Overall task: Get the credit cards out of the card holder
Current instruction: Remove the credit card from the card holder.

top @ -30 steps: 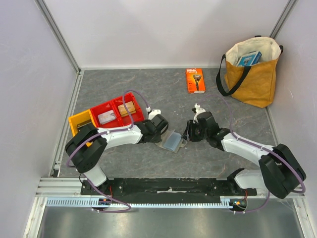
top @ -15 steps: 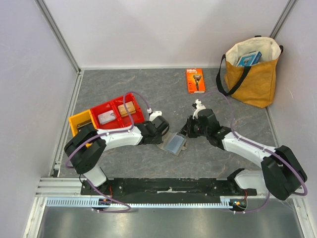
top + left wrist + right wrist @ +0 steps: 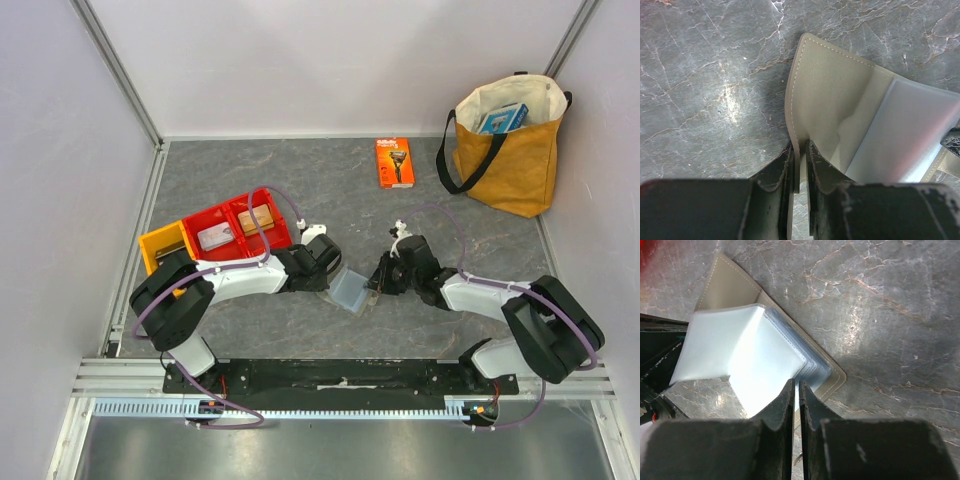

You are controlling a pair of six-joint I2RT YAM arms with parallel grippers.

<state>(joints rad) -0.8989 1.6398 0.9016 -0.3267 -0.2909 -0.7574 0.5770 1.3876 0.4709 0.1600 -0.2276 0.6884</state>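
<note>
The card holder [image 3: 352, 290] lies open on the grey table between my two arms, with its grey cover [image 3: 840, 100] spread and clear plastic sleeves [image 3: 765, 360] fanned out. My left gripper [image 3: 335, 272] is at its left edge, and in the left wrist view the gripper [image 3: 800, 150] is shut on the edge of the grey cover flap. My right gripper [image 3: 378, 282] is at its right side. In the right wrist view that gripper [image 3: 796, 387] has its jaws pinched together on the edge of the sleeves. The credit cards are hidden; none shows in the sleeves.
Red bins [image 3: 240, 225] and a yellow bin [image 3: 160, 245] with small items stand just behind the left arm. An orange razor package [image 3: 394, 162] lies farther back. A tan tote bag [image 3: 510, 160] stands at the back right against the wall.
My right gripper has closed and dropped lower onto the sleeves. The card holder has shifted slightly. My left gripper keeps its grip on the cover.
</note>
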